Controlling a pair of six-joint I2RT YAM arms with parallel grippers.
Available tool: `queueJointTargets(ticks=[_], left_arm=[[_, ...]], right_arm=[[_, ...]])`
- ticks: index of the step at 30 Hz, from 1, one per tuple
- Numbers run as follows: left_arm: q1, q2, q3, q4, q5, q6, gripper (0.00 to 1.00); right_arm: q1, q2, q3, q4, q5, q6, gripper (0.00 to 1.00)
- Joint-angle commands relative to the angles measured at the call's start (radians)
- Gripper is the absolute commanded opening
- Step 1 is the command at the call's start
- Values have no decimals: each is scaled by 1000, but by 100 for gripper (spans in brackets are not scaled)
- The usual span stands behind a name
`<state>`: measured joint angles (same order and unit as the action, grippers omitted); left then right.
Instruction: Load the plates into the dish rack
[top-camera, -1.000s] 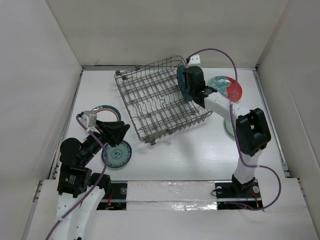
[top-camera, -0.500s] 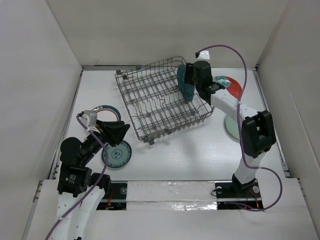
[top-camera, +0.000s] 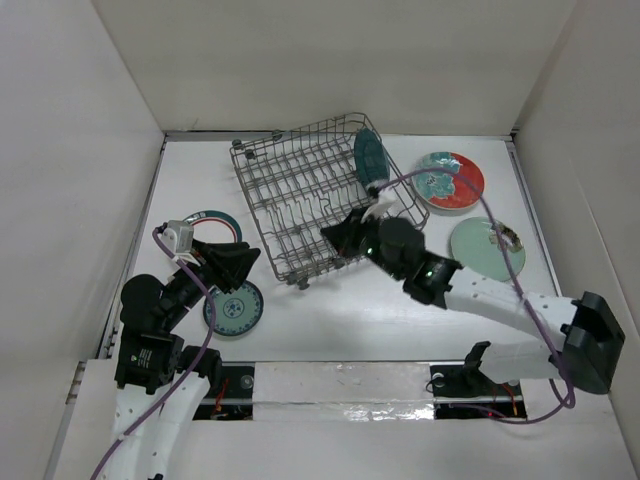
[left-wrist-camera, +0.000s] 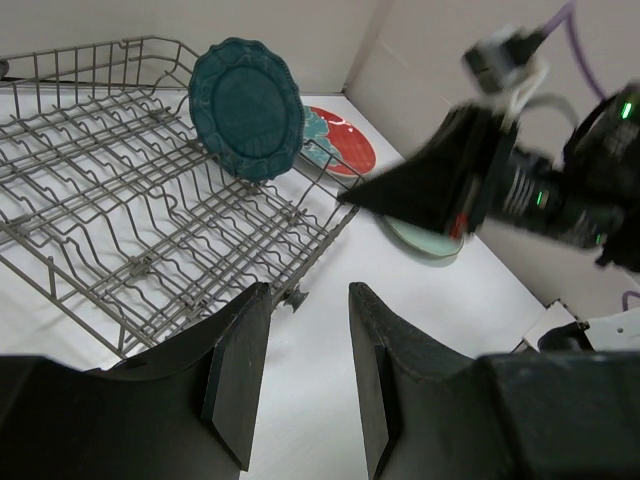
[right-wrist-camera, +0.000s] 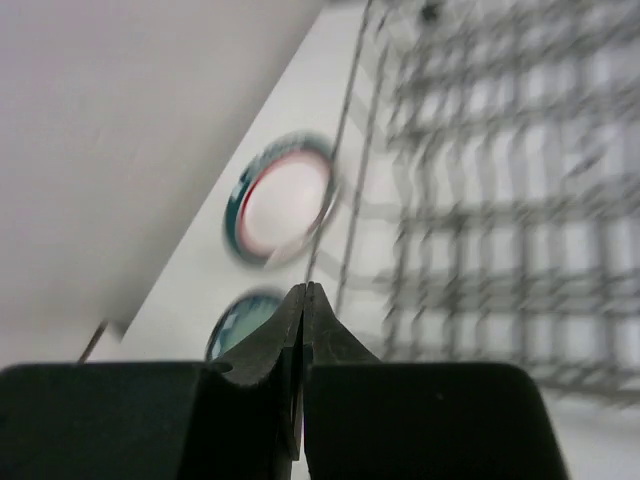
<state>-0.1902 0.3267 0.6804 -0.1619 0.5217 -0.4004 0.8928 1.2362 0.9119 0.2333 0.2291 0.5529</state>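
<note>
Top external: right gripper (top-camera: 338, 236), fingers pinched together on nothing, at the lower edge of the dish rack (top-camera: 290, 190); dark teal scalloped plate (top-camera: 369, 157) stands upright, upper right of it, apart.

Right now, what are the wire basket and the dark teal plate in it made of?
The dish rack looks like grey metal wire: thin, bent, dully shiny rods. The dark teal plate seems glazed ceramic, smooth with a scalloped rim.

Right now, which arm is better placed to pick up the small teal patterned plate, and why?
Left. The left end effector is open and right beside the small teal patterned plate. The right end effector is shut, over the near edge of the dish rack, farther from that plate.
</note>
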Motion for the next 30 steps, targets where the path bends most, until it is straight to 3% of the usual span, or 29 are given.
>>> queueJointTargets(ticks=[1,3,6,7,10,17,27,30], left_arm=[[-5,-11,1,36,8,-9,34],[-5,-12,2,33,8,-9,34],[-5,-21,1,33,8,-9,34],[-5,-23,-1,33,8,-11,34],[-5,-25,2,33,8,-12,34],[-5,-38,2,35,8,-14,34],[-5,-54,2,38,8,-14,34],[-5,-55,4,38,8,-14,34]], right_arm=[[153,55,-80,95,42,232,0],[268,112,-96,107,167,290,0],[331,236,-78,147,191,384,17],[331,270,-70,167,179,431,33],[357,408,-38,215,177,510,45],[390,647,61,262,144,616,47],[399,778,133,290,122,660,45],[399,812,154,281,113,668,37]])
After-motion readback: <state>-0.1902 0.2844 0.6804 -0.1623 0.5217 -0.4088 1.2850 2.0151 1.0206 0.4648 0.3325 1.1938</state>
